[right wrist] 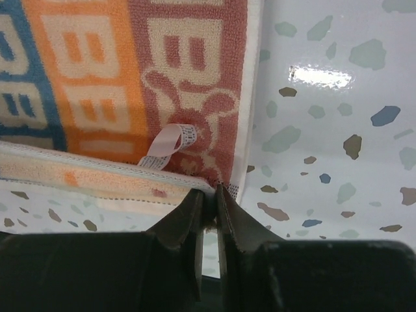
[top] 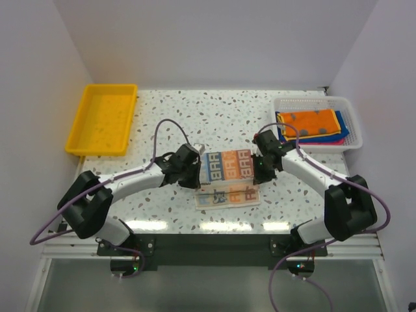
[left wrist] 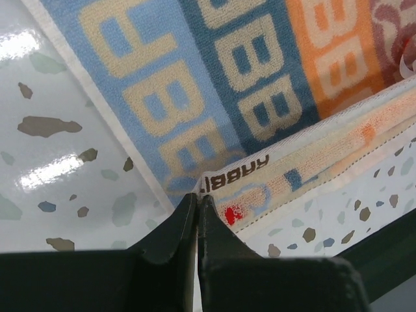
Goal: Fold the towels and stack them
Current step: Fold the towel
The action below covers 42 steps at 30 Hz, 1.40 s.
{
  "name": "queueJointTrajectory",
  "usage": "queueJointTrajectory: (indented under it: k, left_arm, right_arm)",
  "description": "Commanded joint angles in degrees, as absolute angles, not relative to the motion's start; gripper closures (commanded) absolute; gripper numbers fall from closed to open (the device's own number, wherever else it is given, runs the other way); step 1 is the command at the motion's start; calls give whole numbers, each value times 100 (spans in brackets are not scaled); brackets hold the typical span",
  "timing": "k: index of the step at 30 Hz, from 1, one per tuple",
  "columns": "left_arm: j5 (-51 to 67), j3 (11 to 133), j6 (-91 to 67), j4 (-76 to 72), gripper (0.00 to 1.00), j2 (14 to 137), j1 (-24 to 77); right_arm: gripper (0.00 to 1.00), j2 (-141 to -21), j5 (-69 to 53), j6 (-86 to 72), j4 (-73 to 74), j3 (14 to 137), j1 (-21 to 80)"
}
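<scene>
the left gripper (left wrist: 197, 198) has its fingers pressed together and pinches one corner of the printed towel (top: 226, 170). the cloth fans out ahead of its tips, with the woven name tab just beyond them. the right gripper (right wrist: 209, 195) holds the opposite corner. its fingers are all but together, with only a thin slit between them, and the towel's edge sits right at their tips. the white care label (right wrist: 166, 144) curls just ahead and to one side of them.

between the two grippers the towel looks part-folded. an upper layer shows its printed face, and a paler layer lies under it on the table (top: 162, 117). the orange towel (top: 311, 122) and the other cloths sit in the white basket (top: 312, 101), well behind the right gripper.

the main risk, as i judge it, is an uneven let-go. the right pinch already looks slight. if that corner slips free while the left stays clamped, the upper layer would swing and land skewed, so the edges would not line up. a corner could also cling to a finger as it pulls away, dragging the top layer and opening the fold. the loose label near the right tips might snag too.
</scene>
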<state>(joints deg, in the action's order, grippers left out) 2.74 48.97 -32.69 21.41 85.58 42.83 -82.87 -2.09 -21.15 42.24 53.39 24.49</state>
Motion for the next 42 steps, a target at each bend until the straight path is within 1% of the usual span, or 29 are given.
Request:
queueJointTrajectory:
  k: [1,2,3,5,6,9,10,15,17,18,20,21,24,25,28,29,31,32,33,35,38,42]
  left_arm:
    - [-483,4606,-3366,2839,94,8263,4192]
    - [-536,4545,-3392,2848,89,8183,4210]
    - [-527,4518,-3419,2856,79,8130,4227]
    - [-458,4447,-3428,2874,67,7937,4297]
    - [-387,4421,-3402,2848,49,7867,4333]
    - [-176,4281,-3357,2777,24,7612,4640]
    - [-158,4211,-3366,2777,22,7490,4832]
    - [-237,4192,-3445,2795,21,6988,5168]
    - [-534,4394,-3428,2830,21,6847,5159]
    - [-675,4516,-3410,2882,21,6873,5150]
    - [-1026,4851,-3375,2962,18,7031,5107]
    - [-1089,4947,-3323,2962,16,7110,5046]
    - [-994,5351,-3217,2848,16,7609,4572]
    - [-906,5396,-3199,2656,17,7698,4266]
    - [-774,5650,-3041,2304,24,8145,3808]
    - [-756,5764,-2971,2216,30,8321,3727]
    - [-608,6186,-2892,2162,35,8875,3587]
    - [-598,6327,-2831,2119,41,9060,3560]
    - [-580,6572,-2821,2109,44,9401,3542]
    - [-501,6784,-2786,2092,49,9702,3507]
    - [-396,7048,-2830,1996,53,10159,3498]
    - [-273,7146,-2988,1934,55,10660,3472]
  right_arm:
    - [85,-8165,476,-2118,4412,5186,2320]
    - [82,-8122,422,-2136,4403,5159,2329]
    - [76,-8043,361,-2179,4403,5090,2355]
    - [75,-7946,246,-2293,4438,5036,2469]
    - [74,-7806,220,-2337,4499,4984,2522]
    - [71,-7359,36,-2627,4561,4870,2707]
    - [70,-7235,18,-2689,4562,4834,2724]
    - [68,-6654,-123,-2611,4290,4728,2742]
    - [67,-6819,-201,-2349,4210,4851,2742]
    - [62,-6942,-394,-2242,4140,5043,2751]
    - [58,-7371,-431,-1962,4078,5272,2856]
    - [56,-7539,-396,-1890,4052,5526,2909]
    - [55,-8093,-142,-1714,3938,5984,3207]
    - [55,-8225,-80,-1688,3903,6081,3356]
    - [55,-8788,148,-1696,3736,6424,3550]
    - [56,-8911,184,-1757,3692,6581,3664]
    - [56,-9298,298,-1845,3622,6697,3770]
    - [56,-9395,360,-1907,3569,6784,3875]
    - [56,-9613,395,-1933,3568,6829,3919]
    - [57,-9799,553,-2039,3568,6899,4051]
    - [58,-10010,659,-2153,3420,6795,4166]
    - [58,-10055,685,-2224,3322,6610,4245]
